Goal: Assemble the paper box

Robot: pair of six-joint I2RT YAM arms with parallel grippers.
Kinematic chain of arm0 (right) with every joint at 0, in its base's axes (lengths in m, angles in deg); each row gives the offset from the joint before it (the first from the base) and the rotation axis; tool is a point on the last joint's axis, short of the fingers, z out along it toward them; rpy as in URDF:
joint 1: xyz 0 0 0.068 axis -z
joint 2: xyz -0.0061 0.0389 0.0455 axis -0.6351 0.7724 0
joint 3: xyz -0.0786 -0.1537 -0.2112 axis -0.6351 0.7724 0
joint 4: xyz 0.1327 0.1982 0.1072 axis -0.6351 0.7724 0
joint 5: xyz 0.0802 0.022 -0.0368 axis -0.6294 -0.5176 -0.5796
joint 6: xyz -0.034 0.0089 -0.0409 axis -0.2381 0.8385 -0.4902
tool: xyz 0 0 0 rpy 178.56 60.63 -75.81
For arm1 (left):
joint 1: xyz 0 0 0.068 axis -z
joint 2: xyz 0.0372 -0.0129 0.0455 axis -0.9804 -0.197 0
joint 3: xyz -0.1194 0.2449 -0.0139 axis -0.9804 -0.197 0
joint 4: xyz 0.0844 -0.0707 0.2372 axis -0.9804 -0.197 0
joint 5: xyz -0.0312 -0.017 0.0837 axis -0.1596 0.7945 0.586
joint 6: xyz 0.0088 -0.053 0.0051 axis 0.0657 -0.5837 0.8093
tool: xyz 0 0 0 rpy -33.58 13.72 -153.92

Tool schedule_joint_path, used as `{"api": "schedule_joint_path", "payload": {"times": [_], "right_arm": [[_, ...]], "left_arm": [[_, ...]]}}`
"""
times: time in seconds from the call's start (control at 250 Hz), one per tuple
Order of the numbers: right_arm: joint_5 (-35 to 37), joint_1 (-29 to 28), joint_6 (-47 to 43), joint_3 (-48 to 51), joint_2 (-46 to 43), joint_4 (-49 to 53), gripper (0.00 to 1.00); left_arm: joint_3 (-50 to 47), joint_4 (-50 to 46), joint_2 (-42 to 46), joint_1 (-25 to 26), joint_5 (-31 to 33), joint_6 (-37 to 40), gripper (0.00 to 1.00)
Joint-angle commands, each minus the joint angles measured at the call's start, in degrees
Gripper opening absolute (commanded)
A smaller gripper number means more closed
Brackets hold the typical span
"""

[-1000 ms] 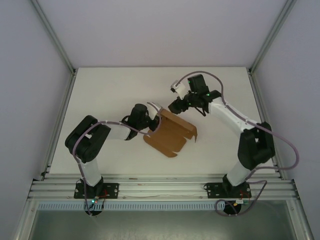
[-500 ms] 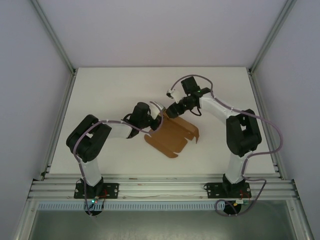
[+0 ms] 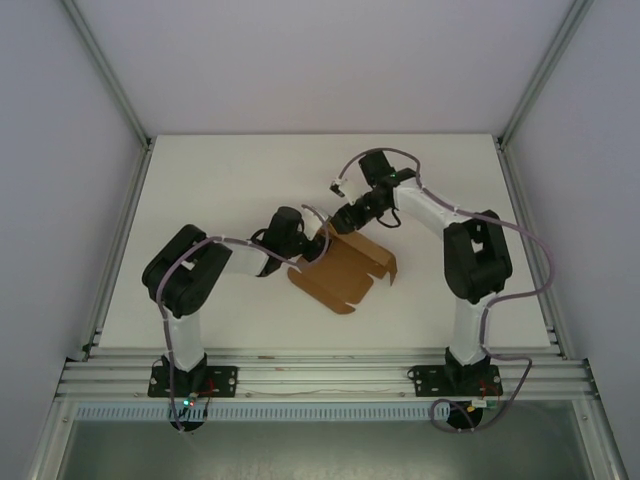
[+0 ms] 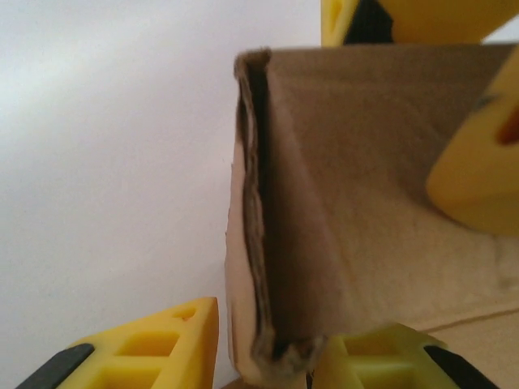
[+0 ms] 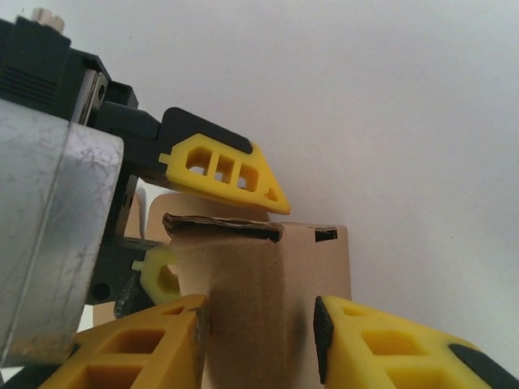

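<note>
The paper box (image 3: 340,270) is brown cardboard, part folded, lying in the middle of the table with one wall raised at its far left corner. My left gripper (image 3: 317,240) is open astride that doubled wall (image 4: 259,243): one fingertip (image 4: 174,340) stands just clear of the wall and the other (image 4: 381,356) sits against its far side. From the other side my right gripper (image 3: 345,216) is open, and a cardboard panel (image 5: 259,275) stands between its pads (image 5: 320,336). The right gripper's yellow fingers (image 4: 478,162) reach over the wall.
White tabletop (image 3: 220,180) lies around the box, with aluminium frame rails (image 3: 320,375) at the near edge and along both sides. The left gripper's fingers (image 5: 223,170) and its metal body (image 5: 49,227) stand very close to the right wrist camera.
My left gripper was shut and has opened off the wall. The right arm has come down at the box's far corner, and its jaws have narrowed around the panel.
</note>
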Motion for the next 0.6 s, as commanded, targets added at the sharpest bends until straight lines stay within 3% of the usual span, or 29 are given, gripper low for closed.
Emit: {"api": "schedule_joint_path", "payload": {"times": [0.0,0.128,0.26,0.344,0.468,0.524,0.596], "right_arm": [[0.6,0.5,-0.5,-1.5,2.3,4.6,0.38],[0.4,0.6,-1.3,-2.7,3.3,6.9,0.37],[0.0,0.8,-0.6,-3.3,3.3,7.2,0.37],[-0.4,1.1,0.9,-3.0,2.5,5.8,0.38],[2.2,1.5,6.1,-1.1,-0.9,1.6,0.54],[5.2,1.7,8.8,0.4,-4.1,-1.0,0.66],[9.6,2.1,12.6,3.9,-9.6,-5.6,0.73]], "left_arm": [[2.8,5.3,-0.7,0.1,0.6,-2.0,0.33],[4.9,3.4,-2.3,0.1,-1.0,-2.7,0.33],[8.1,-0.8,-4.3,0.1,0.3,-2.5,0.01],[8.2,-1.0,-5.5,0.1,4.1,-3.7,0.00],[4.2,4.9,-4.4,0.2,9.1,-6.3,0.00],[4.0,3.6,-3.4,0.1,10.8,-7.6,0.00],[3.8,0.8,-1.7,0.1,13.0,-10.2,0.00]]}}
